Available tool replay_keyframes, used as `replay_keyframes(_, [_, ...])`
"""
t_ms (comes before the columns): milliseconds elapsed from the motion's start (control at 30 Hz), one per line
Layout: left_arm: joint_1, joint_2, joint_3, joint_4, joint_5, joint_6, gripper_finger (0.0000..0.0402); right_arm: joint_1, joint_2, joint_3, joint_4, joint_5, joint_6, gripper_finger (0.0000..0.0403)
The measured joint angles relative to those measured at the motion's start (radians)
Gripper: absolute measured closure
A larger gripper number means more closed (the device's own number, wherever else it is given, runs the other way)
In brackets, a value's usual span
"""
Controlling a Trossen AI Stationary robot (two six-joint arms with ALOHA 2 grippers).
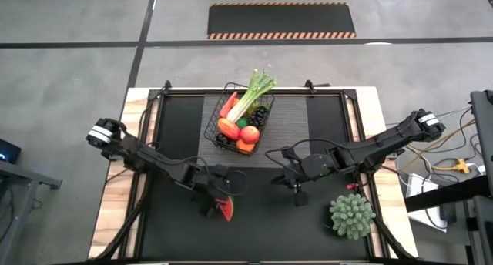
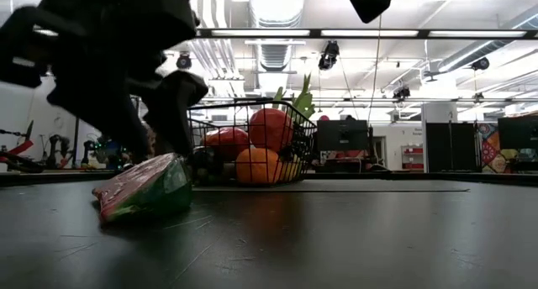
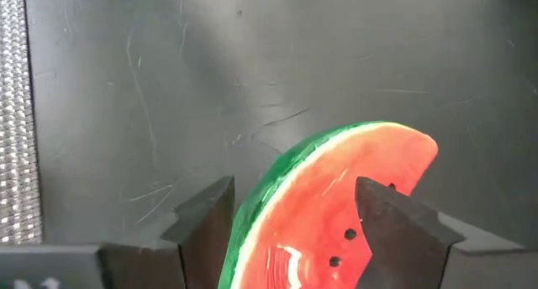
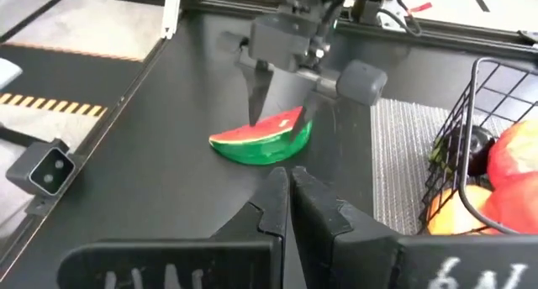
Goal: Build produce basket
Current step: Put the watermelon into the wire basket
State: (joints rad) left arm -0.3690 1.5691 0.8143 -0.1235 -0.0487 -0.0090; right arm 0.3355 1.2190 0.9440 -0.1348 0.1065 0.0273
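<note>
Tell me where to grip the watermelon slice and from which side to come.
Grip the watermelon slice across its thin width, one finger on the green rind and the other on the red cut side, coming from above. It lies on the black mat, and the left gripper is already open astride it.

We see even, bright light from ceiling strips [image 2: 277, 3] in the low view, which bloom white. The left gripper [image 2: 155, 125] looms there as a blurred black silhouette. Soft glare streaks cross the black table mat [image 3: 277, 70], showing fine scratches, and a wet-looking highlight sits on the watermelon slice [image 3: 319, 230]. Shadows beneath the arms stay faint
</note>
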Motion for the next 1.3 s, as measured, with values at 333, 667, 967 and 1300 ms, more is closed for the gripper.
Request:
replay_keyframes(333, [0.003,0.001,-0.087,0.126,0.024,-0.004,0.0191,0.0,0.0,0.0,0.018,0.0,0.0,0.0394])
replay_keyframes(667, [0.003,0.0,-0.095,0.134,0.031,-0.003,0.0308,0.0,0.001,0.0,0.021,0.002,0.017,0.0394])
replay_keyframes(967, [0.002,0.0,-0.093,0.15,0.031,-0.002,0.0332,0.0,0.002,0.0,0.021,0.002,0.018,0.0394])
replay_keyframes(1300, [0.001,-0.135,-0.093,0.156,-0.054,-0.003,0.0334,0.0,0.002,0.0,0.021,0.001,0.018,0.0394])
